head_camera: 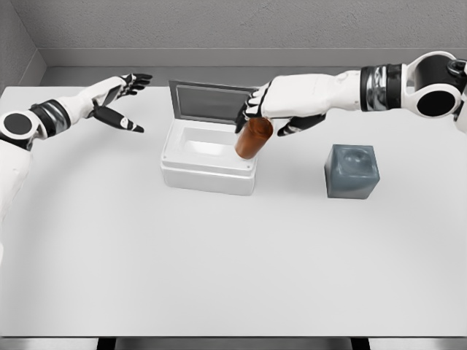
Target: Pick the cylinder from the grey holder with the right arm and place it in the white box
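A brown cylinder (pixel 253 138) hangs tilted over the right rim of the white box (pixel 208 179), with my right hand (pixel 264 109) shut on its top. The box stands in the middle of the table with its lid (pixel 210 102) raised at the back. Its hollow looks bare. The grey holder (pixel 351 171) sits to the right of the box with nothing in its round dent. My left hand (pixel 120 102) hovers at the far left of the table, fingers spread, holding nothing.
The white table (pixel 219 277) stretches wide in front of the box and holder. A grey wall runs along its back edge.
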Robot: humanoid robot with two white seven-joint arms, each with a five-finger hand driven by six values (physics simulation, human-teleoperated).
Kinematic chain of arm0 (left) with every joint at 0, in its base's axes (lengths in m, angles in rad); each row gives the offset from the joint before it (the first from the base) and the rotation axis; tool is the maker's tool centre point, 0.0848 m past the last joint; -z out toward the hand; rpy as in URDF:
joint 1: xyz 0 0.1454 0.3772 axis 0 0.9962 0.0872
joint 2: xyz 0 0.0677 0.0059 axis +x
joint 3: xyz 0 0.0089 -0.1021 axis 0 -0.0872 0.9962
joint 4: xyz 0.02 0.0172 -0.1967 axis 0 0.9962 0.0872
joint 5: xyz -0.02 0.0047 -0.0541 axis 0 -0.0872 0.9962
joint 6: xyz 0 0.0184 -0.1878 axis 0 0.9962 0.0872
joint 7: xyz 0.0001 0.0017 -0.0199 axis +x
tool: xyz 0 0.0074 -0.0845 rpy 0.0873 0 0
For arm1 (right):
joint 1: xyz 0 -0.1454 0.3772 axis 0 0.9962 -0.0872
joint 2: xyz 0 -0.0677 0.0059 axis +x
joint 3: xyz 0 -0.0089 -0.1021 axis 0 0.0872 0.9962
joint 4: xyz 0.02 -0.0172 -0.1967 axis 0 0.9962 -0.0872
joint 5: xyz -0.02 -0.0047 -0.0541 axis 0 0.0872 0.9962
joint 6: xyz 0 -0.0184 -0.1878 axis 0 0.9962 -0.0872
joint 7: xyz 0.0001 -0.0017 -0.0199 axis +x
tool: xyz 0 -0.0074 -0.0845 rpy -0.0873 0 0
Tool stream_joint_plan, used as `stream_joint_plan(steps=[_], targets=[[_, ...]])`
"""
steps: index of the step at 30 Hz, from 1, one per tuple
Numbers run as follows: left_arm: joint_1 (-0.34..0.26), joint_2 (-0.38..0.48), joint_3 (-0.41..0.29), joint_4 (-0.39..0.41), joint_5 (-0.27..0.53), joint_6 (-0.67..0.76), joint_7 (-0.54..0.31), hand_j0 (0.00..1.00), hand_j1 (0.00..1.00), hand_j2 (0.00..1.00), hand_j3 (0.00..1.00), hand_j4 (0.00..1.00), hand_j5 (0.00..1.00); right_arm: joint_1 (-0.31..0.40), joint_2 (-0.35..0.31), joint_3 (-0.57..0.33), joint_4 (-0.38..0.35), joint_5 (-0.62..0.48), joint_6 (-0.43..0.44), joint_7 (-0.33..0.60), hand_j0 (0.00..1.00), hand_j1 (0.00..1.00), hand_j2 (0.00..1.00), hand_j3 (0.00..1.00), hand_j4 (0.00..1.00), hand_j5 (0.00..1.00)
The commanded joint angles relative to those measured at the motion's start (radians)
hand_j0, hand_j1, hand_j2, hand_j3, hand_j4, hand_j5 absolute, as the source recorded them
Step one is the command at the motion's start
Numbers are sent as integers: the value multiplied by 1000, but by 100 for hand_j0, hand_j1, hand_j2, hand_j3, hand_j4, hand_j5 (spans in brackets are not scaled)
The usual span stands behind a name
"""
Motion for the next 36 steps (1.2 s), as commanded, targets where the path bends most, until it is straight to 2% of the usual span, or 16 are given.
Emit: stream_joint_plan(steps=[1,4,6,7,11,12,17,21,24,36], targets=[[0,7,-24,-5,11,2,0,100,100,100,100,100,100,0,-11,-7,-24,-5,1,0,92,92,92,92,92,92],[-2,26,-24,-10,15,-1,0,100,100,100,100,100,100,0,-29,-9,-44,-5,1,0,92,92,92,92,92,92],[-2,27,-24,-10,15,-1,0,100,100,100,100,100,100,0,-60,-34,-84,-5,1,0,92,92,92,92,92,92],[-3,27,-22,-10,15,-1,0,100,100,100,100,100,100,0,-109,-50,-135,-5,1,0,92,92,92,92,92,92],[-11,35,-19,-10,15,-1,0,100,100,100,100,100,100,-15,-244,-96,-227,-14,1,-11,92,92,92,92,92,92],[-11,34,-19,-10,13,-3,0,100,100,100,100,100,100,-18,-261,-98,-239,-17,1,-14,92,92,92,92,92,92],[-23,17,-19,-10,11,-1,0,100,100,100,100,100,100,-17,-312,-96,-245,-28,1,-14,92,92,92,92,92,92],[-34,-15,-18,-16,11,0,0,100,100,100,100,100,100,-15,-417,-92,-245,-28,1,-17,92,92,92,92,92,92],[-46,-35,-19,-11,11,2,0,100,100,100,100,100,100,-15,-442,-87,-245,-28,1,-17,92,92,92,92,92,92],[-60,-51,-30,-19,7,3,0,100,100,100,100,100,100,-2,-457,-84,-264,-27,1,-14,96,96,96,96,96,96]])
